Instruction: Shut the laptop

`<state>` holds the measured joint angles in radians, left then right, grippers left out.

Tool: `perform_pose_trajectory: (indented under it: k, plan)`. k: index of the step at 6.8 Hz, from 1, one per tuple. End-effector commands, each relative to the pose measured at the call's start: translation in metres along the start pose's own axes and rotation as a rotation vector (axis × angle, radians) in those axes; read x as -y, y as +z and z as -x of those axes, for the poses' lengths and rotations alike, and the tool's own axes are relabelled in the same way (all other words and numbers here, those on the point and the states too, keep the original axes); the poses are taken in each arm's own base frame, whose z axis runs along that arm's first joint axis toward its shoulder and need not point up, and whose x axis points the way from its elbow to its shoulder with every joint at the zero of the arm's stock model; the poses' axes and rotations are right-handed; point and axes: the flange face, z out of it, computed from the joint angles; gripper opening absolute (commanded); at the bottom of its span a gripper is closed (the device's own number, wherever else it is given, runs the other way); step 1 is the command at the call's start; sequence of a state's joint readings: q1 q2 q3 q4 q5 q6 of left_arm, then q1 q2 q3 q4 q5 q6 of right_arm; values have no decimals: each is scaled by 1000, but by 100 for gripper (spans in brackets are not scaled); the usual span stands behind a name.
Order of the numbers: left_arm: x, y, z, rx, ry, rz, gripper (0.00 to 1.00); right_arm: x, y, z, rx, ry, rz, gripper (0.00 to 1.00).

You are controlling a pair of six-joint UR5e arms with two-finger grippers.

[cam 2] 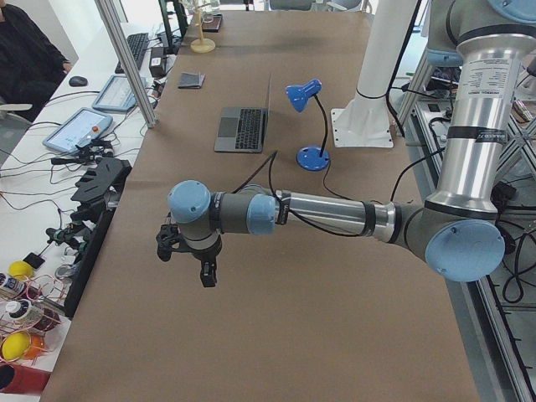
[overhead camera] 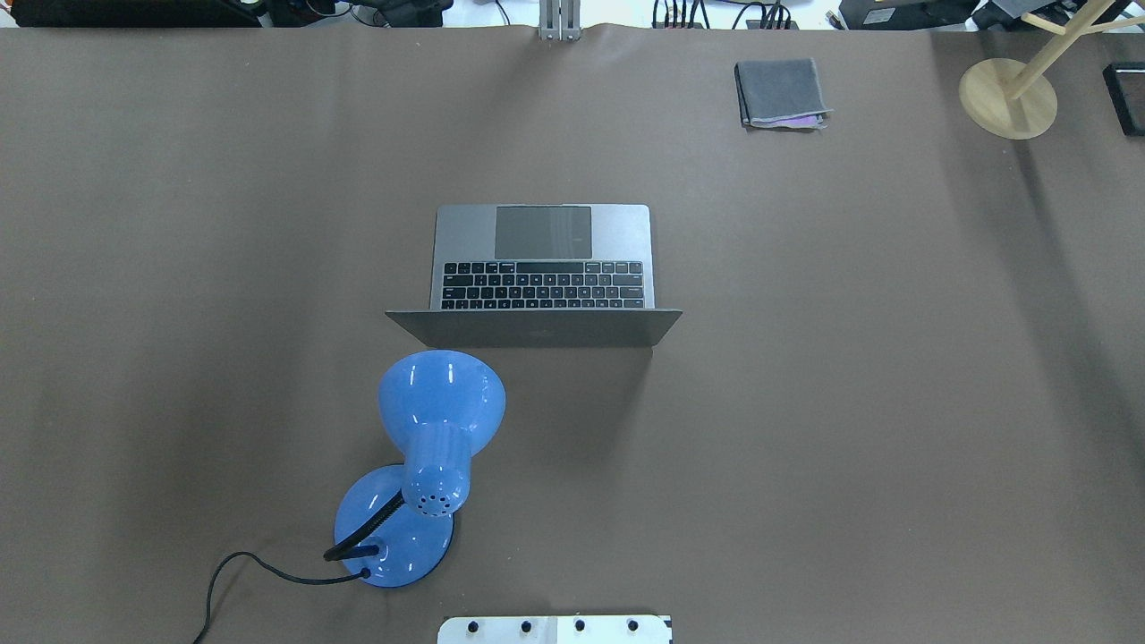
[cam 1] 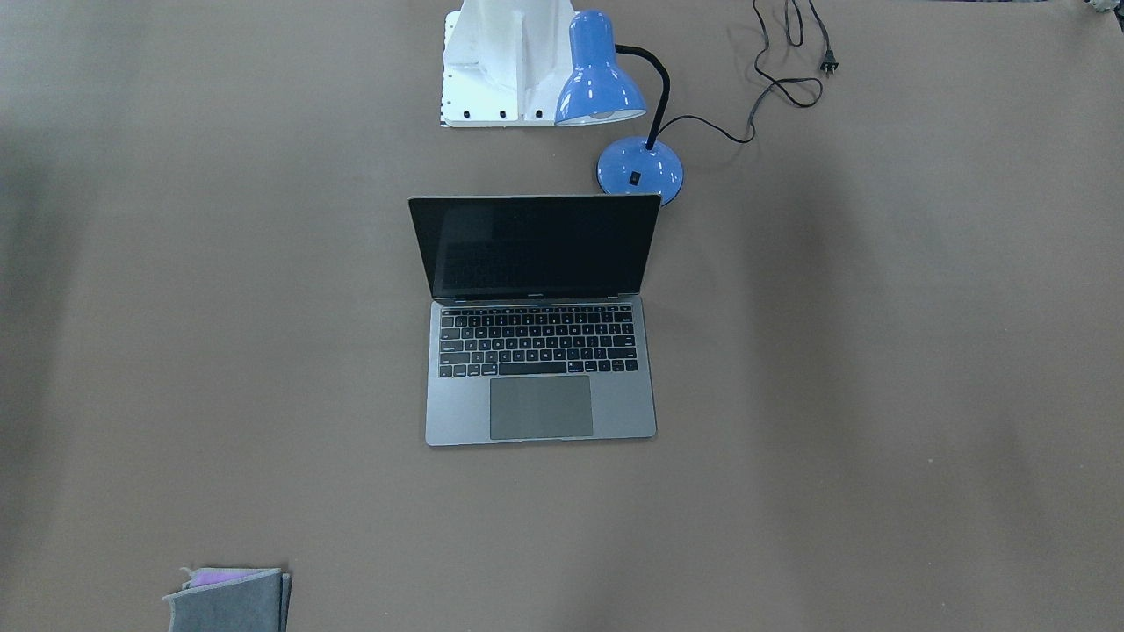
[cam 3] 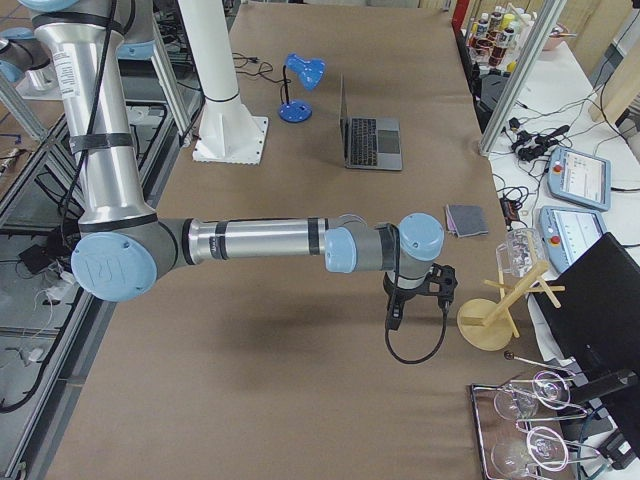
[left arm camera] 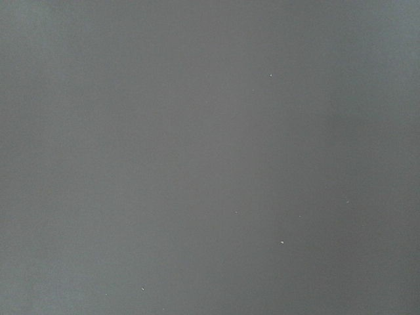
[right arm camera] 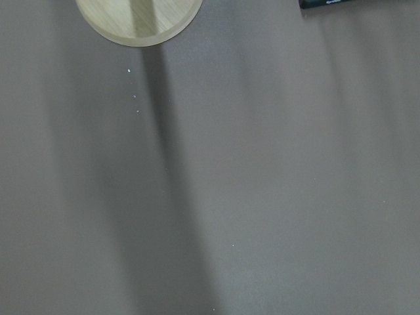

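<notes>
Brown matte surface (cam 1: 878, 351) running long, with cluttered benches and cables down both sides. Sitting open at the centre: the laptop (cam 1: 540, 351), slim grey metal, black glossy screen upright, keys facing away from the robot's base. Just behind its lid, a glossy blue lamp (cam 1: 606, 88). Left arm stretched out low at one end, left hand (cam 2: 186, 255) pointing down, well apart from the laptop. Right hand (cam 3: 418, 300) likewise at the other end, near a round wooden stand (cam 3: 490, 320). Wide or narrow, cannot tell for either.
</notes>
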<state>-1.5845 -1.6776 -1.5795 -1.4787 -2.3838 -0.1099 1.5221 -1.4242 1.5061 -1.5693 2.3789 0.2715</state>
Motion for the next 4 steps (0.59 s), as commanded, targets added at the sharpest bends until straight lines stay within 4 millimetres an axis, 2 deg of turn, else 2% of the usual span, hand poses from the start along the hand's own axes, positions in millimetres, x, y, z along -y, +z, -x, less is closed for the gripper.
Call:
perform_pose_trajectory:
  k: [1, 4]
  plan:
    - [0, 0, 0, 0, 0, -1, 99, -1, 1, -3, -2, 6, 2, 100]
    - [0, 1, 1, 0, -2, 1, 99, -1, 1, -2, -2, 6, 1, 100]
